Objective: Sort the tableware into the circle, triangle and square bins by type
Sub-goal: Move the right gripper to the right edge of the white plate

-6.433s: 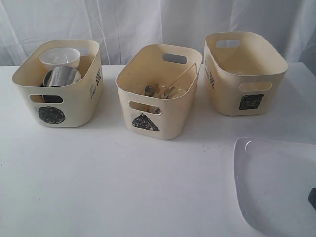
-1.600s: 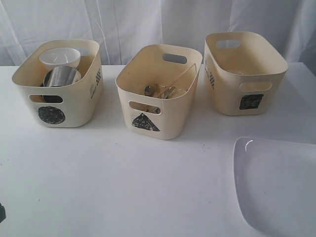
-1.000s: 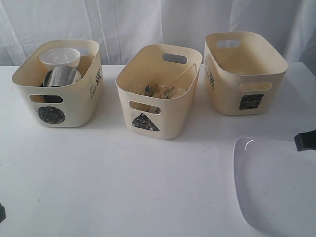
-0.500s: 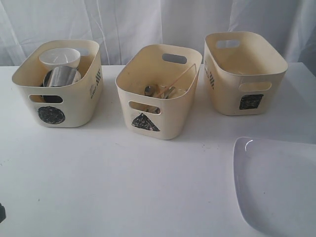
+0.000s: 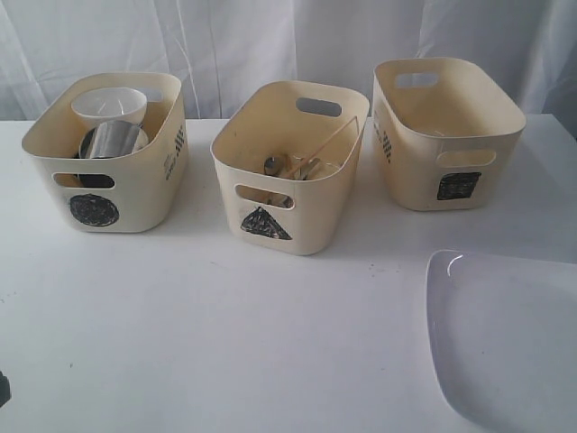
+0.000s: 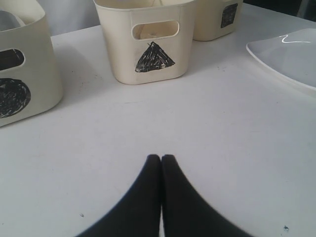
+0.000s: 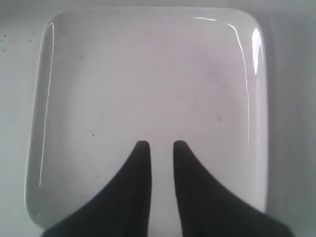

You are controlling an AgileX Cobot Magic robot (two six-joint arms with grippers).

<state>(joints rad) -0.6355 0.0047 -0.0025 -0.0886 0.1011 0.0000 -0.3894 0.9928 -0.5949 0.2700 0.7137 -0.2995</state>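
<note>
The large white rounded-square plate (image 5: 505,343) lies flat on the table at the front right. My right gripper (image 7: 158,144) hovers over the plate (image 7: 148,74), open a little, with nothing between its fingers. My left gripper (image 6: 161,157) is shut and empty above bare table, in front of the triangle bin (image 6: 148,44). The circle bin (image 5: 135,194) holds a small white bowl (image 5: 109,106) and a steel mug (image 5: 113,140). The triangle bin (image 5: 311,212) holds steel cutlery (image 5: 288,167) and chopsticks (image 5: 329,144). Nothing shows inside the square bin (image 5: 415,171).
The three bins stand in a row along the back of the white table (image 5: 225,334), before a white curtain (image 5: 270,36). A dark sliver of the left arm (image 5: 3,390) shows at the front left edge.
A dark tip of the right gripper showed at the right edge of the exterior view several seconds ago and has left that view. Bins and plate have not moved.
</note>
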